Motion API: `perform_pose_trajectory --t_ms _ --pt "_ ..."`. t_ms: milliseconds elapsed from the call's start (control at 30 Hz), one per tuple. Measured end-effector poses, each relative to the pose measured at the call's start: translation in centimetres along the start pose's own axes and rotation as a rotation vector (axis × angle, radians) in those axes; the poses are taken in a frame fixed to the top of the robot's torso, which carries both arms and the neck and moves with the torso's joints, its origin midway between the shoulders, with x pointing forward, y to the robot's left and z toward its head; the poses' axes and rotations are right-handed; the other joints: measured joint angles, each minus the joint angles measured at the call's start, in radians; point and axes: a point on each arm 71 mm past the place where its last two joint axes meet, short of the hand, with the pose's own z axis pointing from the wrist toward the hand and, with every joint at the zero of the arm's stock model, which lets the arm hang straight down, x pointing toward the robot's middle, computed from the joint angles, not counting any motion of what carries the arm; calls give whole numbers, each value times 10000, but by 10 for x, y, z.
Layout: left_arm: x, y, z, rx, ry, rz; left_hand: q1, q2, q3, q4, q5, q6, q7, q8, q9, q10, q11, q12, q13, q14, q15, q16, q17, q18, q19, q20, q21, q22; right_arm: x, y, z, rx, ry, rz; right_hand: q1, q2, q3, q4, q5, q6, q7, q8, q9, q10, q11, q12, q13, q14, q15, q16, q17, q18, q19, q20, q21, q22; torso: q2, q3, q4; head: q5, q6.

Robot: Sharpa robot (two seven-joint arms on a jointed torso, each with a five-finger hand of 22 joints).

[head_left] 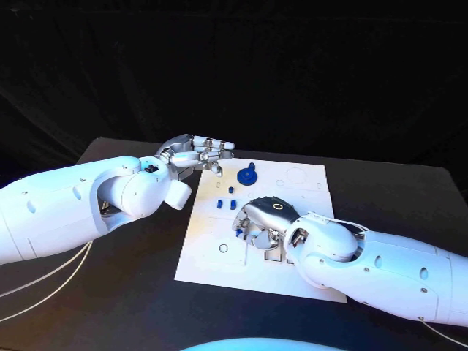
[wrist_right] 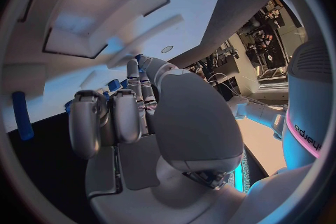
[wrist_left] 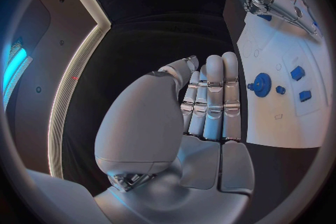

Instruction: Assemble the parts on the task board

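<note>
My right hand (head_left: 264,219) hovers knuckles-up over the middle of the board (head_left: 297,186), fingers curled down; whether they pinch a part I cannot tell, though my right wrist view shows blue by the fingertips (wrist_right: 140,61). My left hand (head_left: 195,155) hovers at the board's far left corner, fingers straight and pressed together, holding nothing. The left wrist view shows a blue gear (wrist_left: 262,84) and small blue parts (wrist_left: 297,73) on the board.
</note>
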Motion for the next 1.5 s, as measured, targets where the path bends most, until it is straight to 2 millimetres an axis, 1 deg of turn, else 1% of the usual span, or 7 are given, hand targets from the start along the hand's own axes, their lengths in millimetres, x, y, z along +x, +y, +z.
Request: perform_pose_trajectory --t_ms 333,467,633,1000,1133,1367,1500 --pt "0 0 0 -27 1 0 0 0 0 0 0 0 0 0 0 0 0 0 -1 0 0 0 0 0 0 0 0 0 1 2 1 18 309 -181 -502 -145 -93 9 119 -20 -17 -6 22 1 0 -168 -17 0 0 0 -31 0 0 0 0 8 -7 0 -3 8 6" --pt "0 0 0 -41 1 0 0 0 0 0 0 0 0 0 0 0 0 0 -1 0 0 0 0 0 0 0 0 0 1 2 0 28 343 -224 -760 -251 -172 30 119 -234 127 -178 -16 -236 154 -347 -58 -6 6 0 -57 1 0 0 -60 8 -7 0 -7 3 24" --pt "-1 0 0 -64 -2 1 0 0 0 0 0 0 0 0 0 0 0 0 -2 0 0 0 1 0 0 0 1 1 1 1 -1 26 318 -247 -1068 -461 -461 59 173 -786 355 -410 -162 -927 375 -647 -248 -15 240 -176 -387 3 -2 149 -628 7 -8 0 -11 -6 38" --pt "-2 1 0 -113 -26 6 0 0 0 0 0 0 0 0 0 0 0 0 -3 0 0 0 -3 0 0 0 1 1 -1 -3 -12 157 64 -213 -1117 -511 -707 -11 198 -978 375 -410 -232 -1290 499 -633 -259 0 255 -350 -674 2 -107 253 -1020 6 -9 5 -12 -36 114" --pt "-3 1 0 -130 -39 9 0 0 0 1 0 0 0 0 0 0 0 0 -3 0 0 0 -8 1 0 0 1 1 -9 -6 -22 222 -165 -171 -1170 -458 -743 -47 251 -978 375 -409 -231 -1289 499 -589 -249 0 255 -350 -713 3 -107 253 -1022 6 -10 2 -21 -75 148" --pt "-4 1 -1 -153 -56 13 0 0 1 1 0 0 0 0 0 0 0 0 -3 0 0 0 -7 0 0 0 1 2 -39 -24 -42 631 -672 -361 -1170 -458 -813 -53 273 -978 375 -409 -237 -1298 489 -467 -236 0 255 -350 -694 2 -107 252 -1022 5 -13 0 -23 -185 210" --pt "-5 2 -1 -170 -65 17 0 0 1 1 0 0 0 0 0 0 0 0 -4 0 0 0 -8 -1 0 0 1 2 -62 -44 -52 1170 -864 -558 -1224 -513 -1202 -22 184 -1170 183 -409 -311 -1570 367 -401 -236 0 254 -391 -761 2 -110 250 -1125 4 -21 -6 -23 -289 258"
